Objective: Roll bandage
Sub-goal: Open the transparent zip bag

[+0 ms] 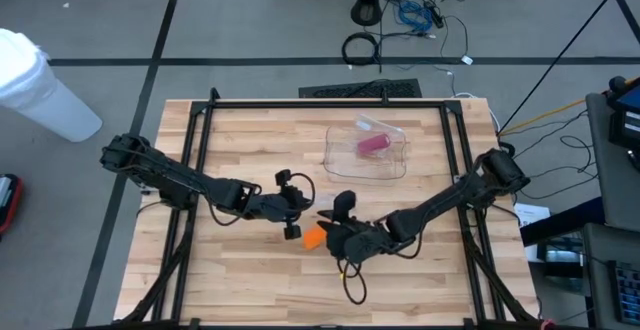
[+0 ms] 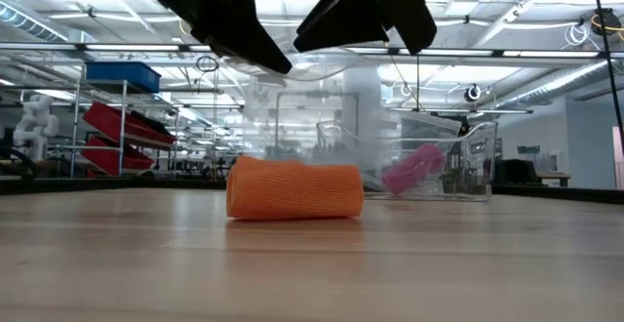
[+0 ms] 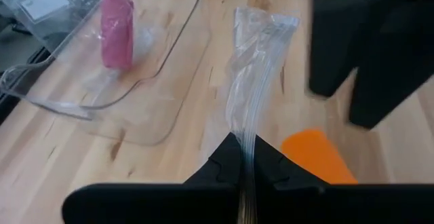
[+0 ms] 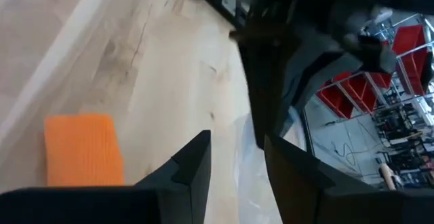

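The pale wooden slatted table [image 1: 250, 270] held a clear plastic tray [image 1: 345, 165] with a pink bandage roll [image 1: 372, 145] inside. Nearer than the tray, the orange bandage roll [image 2: 294, 188] lay on its side. Above it, the left gripper [image 3: 243, 157] pinched a clear plastic wrapper [image 3: 254, 68], while the right gripper [image 4: 236, 157] hung with fingers parted, holding nothing (apparently). Lifting the wrapper clear, without brushing the roll, seemed wise.
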{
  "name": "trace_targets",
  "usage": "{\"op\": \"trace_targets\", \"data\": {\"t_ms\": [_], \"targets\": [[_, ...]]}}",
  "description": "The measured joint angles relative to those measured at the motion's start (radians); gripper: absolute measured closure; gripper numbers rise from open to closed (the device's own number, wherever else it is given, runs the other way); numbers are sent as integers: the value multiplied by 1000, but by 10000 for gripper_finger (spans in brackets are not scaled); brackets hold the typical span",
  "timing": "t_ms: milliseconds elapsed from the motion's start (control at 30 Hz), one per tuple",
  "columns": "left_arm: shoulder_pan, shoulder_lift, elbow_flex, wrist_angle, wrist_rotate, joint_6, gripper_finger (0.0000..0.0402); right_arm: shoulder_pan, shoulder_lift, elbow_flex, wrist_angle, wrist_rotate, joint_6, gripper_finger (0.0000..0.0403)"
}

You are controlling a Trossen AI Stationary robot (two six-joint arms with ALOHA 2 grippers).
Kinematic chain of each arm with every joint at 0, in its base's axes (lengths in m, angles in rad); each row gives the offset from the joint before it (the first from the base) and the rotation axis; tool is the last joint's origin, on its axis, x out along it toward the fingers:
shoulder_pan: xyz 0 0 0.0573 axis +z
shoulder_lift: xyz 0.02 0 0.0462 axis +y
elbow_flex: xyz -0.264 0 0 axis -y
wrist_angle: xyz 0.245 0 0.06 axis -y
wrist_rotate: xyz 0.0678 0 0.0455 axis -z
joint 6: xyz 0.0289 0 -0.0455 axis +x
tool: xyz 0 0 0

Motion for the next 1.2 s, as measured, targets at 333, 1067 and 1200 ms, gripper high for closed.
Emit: {"op": "trace_targets", "data": {"t_ms": [333, 1067, 1200], "targets": [[-15, 0, 0, 84, 161, -26, 398, 29, 11, 0, -229, 158, -17, 277], [-8, 0, 0, 84, 200, 74, 398, 47, 28, 0, -142, 201, -126, 402], [-9, 0, 0, 92, 179, 188, 398, 47, 28, 0, -142, 154, -128, 402]]}}
